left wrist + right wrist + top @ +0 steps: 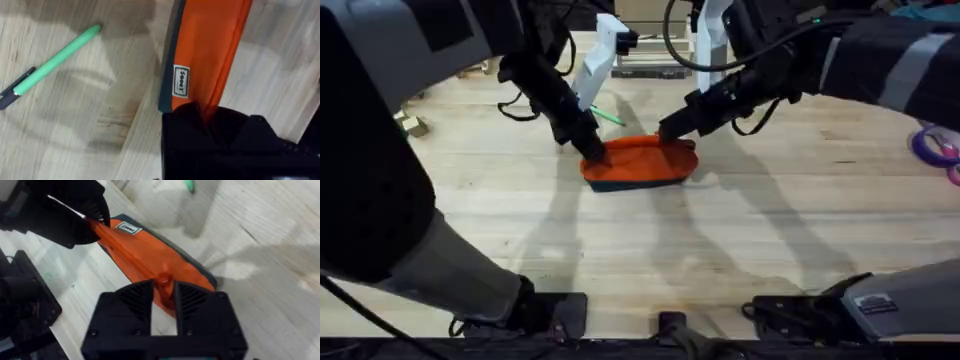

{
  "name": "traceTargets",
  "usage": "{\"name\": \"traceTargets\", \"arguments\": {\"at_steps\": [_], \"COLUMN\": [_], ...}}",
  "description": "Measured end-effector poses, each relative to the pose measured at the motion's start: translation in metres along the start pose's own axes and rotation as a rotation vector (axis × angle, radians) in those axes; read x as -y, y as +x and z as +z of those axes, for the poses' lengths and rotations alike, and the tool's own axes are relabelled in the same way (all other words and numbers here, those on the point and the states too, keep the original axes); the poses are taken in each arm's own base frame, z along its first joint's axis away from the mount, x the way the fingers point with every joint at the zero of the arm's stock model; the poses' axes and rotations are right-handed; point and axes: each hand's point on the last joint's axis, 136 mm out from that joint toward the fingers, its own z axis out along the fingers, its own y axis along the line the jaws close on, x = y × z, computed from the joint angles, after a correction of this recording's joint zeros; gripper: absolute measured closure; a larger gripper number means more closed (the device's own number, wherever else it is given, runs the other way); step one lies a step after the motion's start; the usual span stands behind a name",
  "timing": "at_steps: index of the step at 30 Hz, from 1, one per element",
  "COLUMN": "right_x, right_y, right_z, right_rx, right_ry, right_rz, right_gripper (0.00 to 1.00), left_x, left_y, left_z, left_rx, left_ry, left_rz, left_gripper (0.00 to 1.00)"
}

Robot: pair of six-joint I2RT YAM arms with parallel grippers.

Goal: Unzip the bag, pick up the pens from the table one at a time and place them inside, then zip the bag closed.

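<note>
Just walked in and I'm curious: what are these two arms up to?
They are working on an orange bag on the table. The left gripper pinches one end of it, while the right gripper is closing its fingers on the zipper pull near the other end. A green pen lies beside the bag.

Bag (145,255): orange woven cloth, matt with a faint sheen, a darker grey fabric strip along its base and a small white sewn label. Table (650,240): pale joined wood planks, visible grain, smooth satin finish. Pen (55,62): smooth light-green plastic with a dark tip; right gripper (162,287) fingers: matt black ribbed plastic.
</note>
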Motion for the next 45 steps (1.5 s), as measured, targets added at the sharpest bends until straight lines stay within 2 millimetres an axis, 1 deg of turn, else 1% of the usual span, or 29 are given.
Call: {"name": "traceTargets", "arguments": {"at_steps": [3,4,15,18,19,26,27,31,32,34,35,39,40,44,45], "right_x": [0.0,0.0,0.0,-0.008,-0.016,-0.019,-0.031,-0.046,-0.055,-0.061,-0.069,-0.076,-0.081,-0.089,-0.098], "right_y": [0.0,0.0,-0.001,-0.008,-0.014,-0.013,-0.013,-0.016,-0.021,-0.025,-0.03,-0.034,-0.037,-0.044,-0.052], "right_z": [0.0,0.0,-0.001,-0.015,-0.03,-0.03,-0.024,-0.017,-0.01,-0.004,0.003,0.015,0.026,0.033,0.034], "right_rx": [0.0,0.001,0.005,0.044,0.081,0.076,0.068,0.074,0.087,0.095,0.113,0.12,0.126,0.155,0.19], "right_ry": [0.001,0.0,0.001,0.005,0.01,0.006,-0.008,-0.026,-0.038,-0.045,-0.055,-0.07,-0.082,-0.1,-0.114], "right_rz": [0.0,-0.001,-0.003,-0.027,-0.048,-0.051,-0.084,-0.129,-0.166,-0.189,-0.222,-0.246,-0.246,-0.25,-0.266], "right_gripper": [0.951,0.968,0.968,0.969,0.969,0.969,0.969,0.969,0.969,0.969,0.969,0.969,0.969,0.969,0.969], "left_x": [0.0,0.0,0.0,0.0,0.0,0.0,0.0,0.0,0.0,0.0,0.0,0.0,0.0,0.0,0.001], "left_y": [0.0,0.0,0.0,0.0,0.0,0.0,0.0,0.001,0.001,0.001,0.001,0.001,0.001,0.001,0.0], "left_z": [0.0,0.0,0.0,0.0,0.0,0.0,0.0,0.0,0.0,0.0,0.0,0.0,0.0,0.0,0.0], "left_rx": [0.0,0.0,0.0,0.0,0.0,-0.001,-0.001,-0.001,-0.002,-0.002,-0.002,-0.002,-0.002,-0.001,0.0], "left_ry": [0.0,0.0,0.0,0.0,-0.002,-0.001,0.0,0.001,0.002,0.002,0.002,0.002,0.002,0.002,0.003], "left_rz": [0.0,0.0,0.0,0.0,-0.001,-0.001,-0.001,-0.002,-0.003,-0.003,-0.003,-0.003,-0.003,-0.002,-0.003], "left_gripper": [0.958,0.958,0.958,0.958,0.958,0.958,0.958,0.958,0.958,0.958,0.958,0.958,0.958,0.958,0.958]}}
